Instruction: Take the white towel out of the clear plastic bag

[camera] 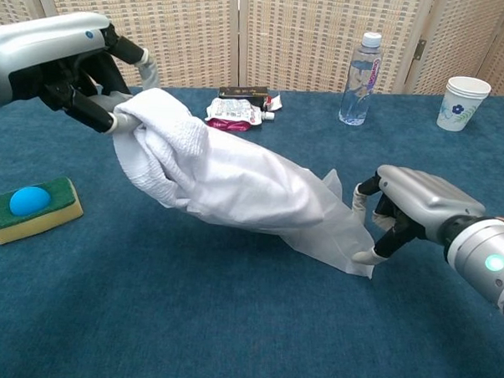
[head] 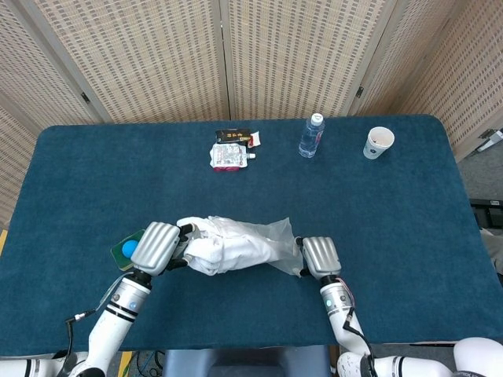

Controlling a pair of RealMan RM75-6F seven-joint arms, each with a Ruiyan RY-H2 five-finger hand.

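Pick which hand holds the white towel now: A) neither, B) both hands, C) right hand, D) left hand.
D: the left hand grips the bunched end of the white towel, lifted off the table; the right hand is only at the far end of the clear plastic bag.

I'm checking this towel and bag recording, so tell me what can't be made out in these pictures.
- Right hand: in the chest view its fingers reach the clear plastic bag corner; a real pinch cannot be confirmed. The head view shows the hand's back and two fingers at the bag's edge.
- Left hand: it holds the white towel; the cloth hides the fingertips.
- Pouch and water bottle: labels too small to read in either view.
- Paper cup: contents not visible.
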